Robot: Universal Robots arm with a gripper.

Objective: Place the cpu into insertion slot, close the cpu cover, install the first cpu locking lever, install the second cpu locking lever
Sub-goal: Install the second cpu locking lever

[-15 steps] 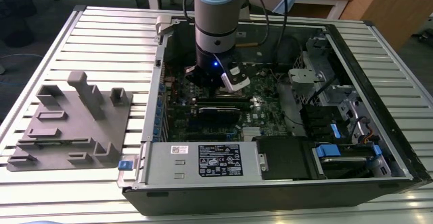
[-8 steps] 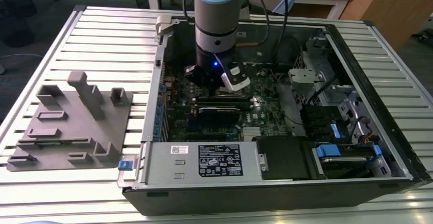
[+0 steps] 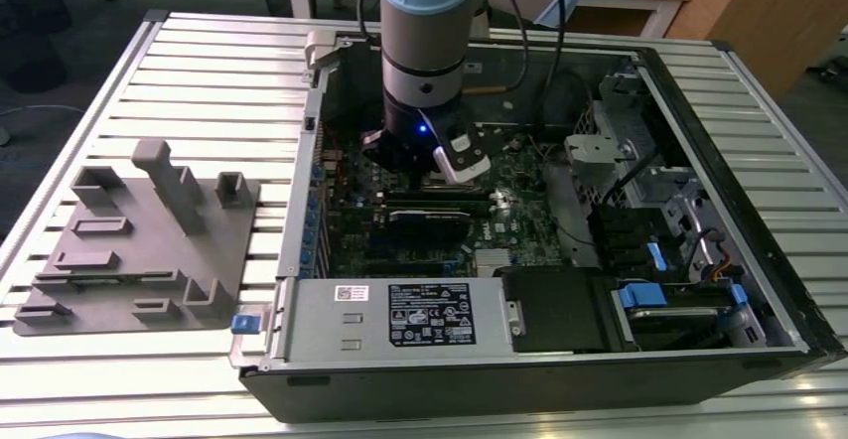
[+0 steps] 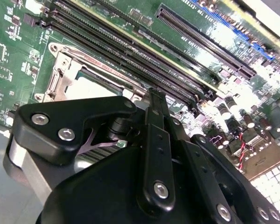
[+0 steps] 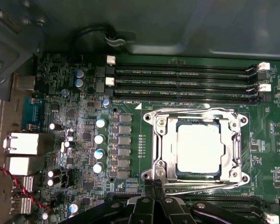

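Note:
The cpu (image 5: 198,147), a pale silvery square, lies flat in the insertion slot (image 5: 196,122), whose dark edge shows around it. The silver cpu cover (image 5: 162,144) is folded down over the chip's rim. A thin wire lever (image 5: 186,111) lies along the cover's side next to the memory slots, and another (image 5: 210,184) lies along the opposite side. My gripper (image 5: 155,185) is shut, its black fingertips pressed together at the corner of the cover where the second lever ends. In the second wrist view the gripper (image 4: 154,95) points down beside the cpu (image 4: 91,86). In the exterior view the gripper (image 3: 421,173) is inside the computer case.
Long black memory slots (image 5: 182,84) run beside the socket, with silver capacitors (image 5: 99,140) on the other side. A red and black wire (image 5: 18,186) crosses near the board's edge. The open case (image 3: 742,211) stands on a slatted table, with a grey fixture (image 3: 133,240) at the exterior view's left.

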